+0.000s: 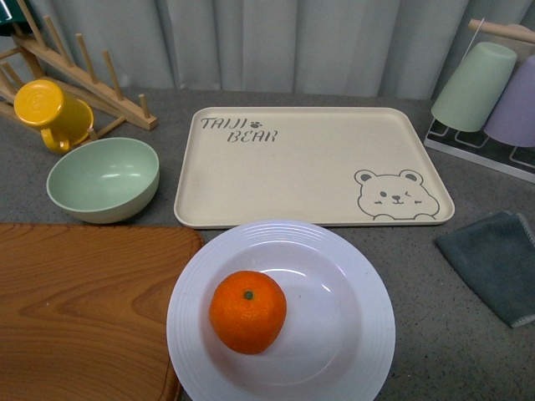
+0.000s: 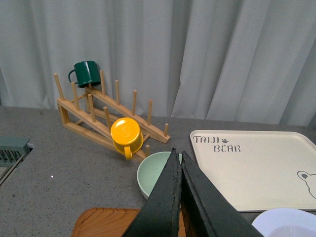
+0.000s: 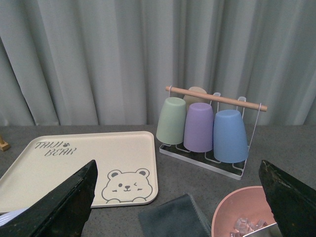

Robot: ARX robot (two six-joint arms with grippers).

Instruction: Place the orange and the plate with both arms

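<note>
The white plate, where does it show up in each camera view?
Front view: the plate fills the near middle, holding the orange, just in front of the bear tray.
Left wrist view: only a piece of rim, cut by the frame, before the tray's near edge.
Right wrist view: a pale sliver by the tray's near corner, probably it.
Shared landmark: the bear tray.

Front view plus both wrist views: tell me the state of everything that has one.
orange: lying in the plate, stem up
plate: upright, holding only the orange
pale green bowl: upright, empty
bear tray: flat, empty
yellow mug: tipped on its side at the wooden rack
left gripper: jaws shut, holding nothing
right gripper: jaws wide open, holding nothing
</note>
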